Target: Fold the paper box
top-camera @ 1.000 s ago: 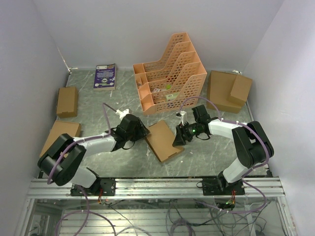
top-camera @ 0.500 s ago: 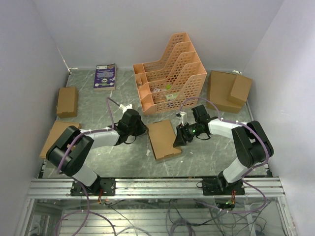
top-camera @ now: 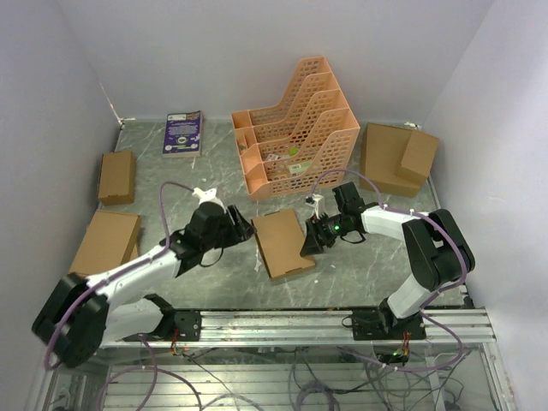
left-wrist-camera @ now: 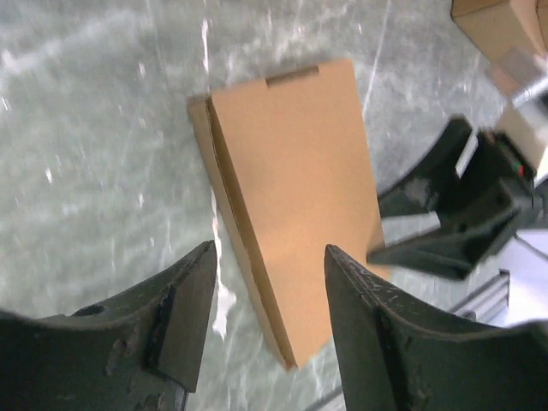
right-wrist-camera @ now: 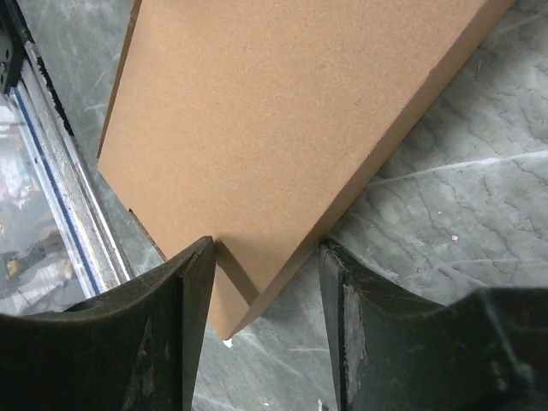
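I am watching the paper box (top-camera: 281,242) lying flat on the table (top-camera: 171,184), in front of the orange file rack (top-camera: 295,128) and between my two arms. It is already looking like a shallow closed box with the lid down. I am judging that I am in the last step, seating the lid, not forming the walls.

I am holding the right gripper (top-camera: 308,241) at the box's right edge. In the right wrist view its fingers (right-wrist-camera: 184,308) are standing on either side of a corner of the box, one over the lid and the other beside the edge, so I am not reading that as a pinch on that corner.

I am keeping the left gripper (top-camera: 242,229) just beside the box's left long edge and not touching it. In the left wrist view its fingers (left-wrist-camera: 193,300) are standing apart with nothing between them and the box lying beyond them.

Along that left edge a seam is showing under the lid, and I cannot tell whether the flap there is fully tucked. For the next move I am planning to bring the left fingers onto that edge and press it in while the right side is steadying the box; a hard push could slide the box across the table
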`<state>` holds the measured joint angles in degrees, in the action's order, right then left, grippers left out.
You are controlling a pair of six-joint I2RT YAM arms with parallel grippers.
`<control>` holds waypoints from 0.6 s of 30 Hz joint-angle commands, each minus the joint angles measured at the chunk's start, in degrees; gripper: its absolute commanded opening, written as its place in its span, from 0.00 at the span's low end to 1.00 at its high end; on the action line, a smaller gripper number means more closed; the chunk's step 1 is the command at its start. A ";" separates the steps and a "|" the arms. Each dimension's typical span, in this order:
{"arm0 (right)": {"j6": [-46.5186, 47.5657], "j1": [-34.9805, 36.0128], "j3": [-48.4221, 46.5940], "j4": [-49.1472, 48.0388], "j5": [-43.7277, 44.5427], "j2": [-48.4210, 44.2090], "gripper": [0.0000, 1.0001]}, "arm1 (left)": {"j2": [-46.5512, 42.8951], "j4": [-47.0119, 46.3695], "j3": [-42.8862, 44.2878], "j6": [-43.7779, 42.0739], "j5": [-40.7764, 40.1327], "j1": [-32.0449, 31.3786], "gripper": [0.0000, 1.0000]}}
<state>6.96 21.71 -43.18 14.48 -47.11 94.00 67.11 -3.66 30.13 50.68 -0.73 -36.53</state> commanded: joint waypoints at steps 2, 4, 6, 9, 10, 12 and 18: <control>0.87 -0.18 -0.33 -0.74 -0.02 0.71 0.51 | -11.00 3.81 -6.88 9.26 -1.76 -9.16 0.66; 0.78 -0.10 -0.20 -0.85 0.00 0.77 0.51 | -13.62 4.38 -8.17 14.09 -7.77 -15.27 0.68; 0.70 -0.09 -0.13 -1.05 0.00 0.86 0.51 | -14.75 3.73 -9.33 18.08 -12.61 -20.25 0.70; 0.51 -0.09 -0.22 -1.04 -0.01 1.22 0.51 | -12.92 3.04 -9.95 20.87 -17.03 -24.52 0.72; 0.51 -0.09 -0.24 -0.96 0.00 1.27 0.51 | -11.75 2.06 -10.00 21.13 -17.44 -25.23 0.72; 0.55 -0.09 -0.31 -0.88 0.00 1.43 0.50 | -8.29 -0.85 -10.07 21.84 -17.57 -26.40 0.71; 0.54 -0.10 -0.15 -1.05 0.07 0.97 0.51 | 1.56 -8.95 -9.31 23.45 -16.62 -28.25 0.70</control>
<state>7.01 21.71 -43.18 14.13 -47.81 94.45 64.84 -5.78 20.36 71.75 -14.90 -63.59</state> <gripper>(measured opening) 0.506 0.705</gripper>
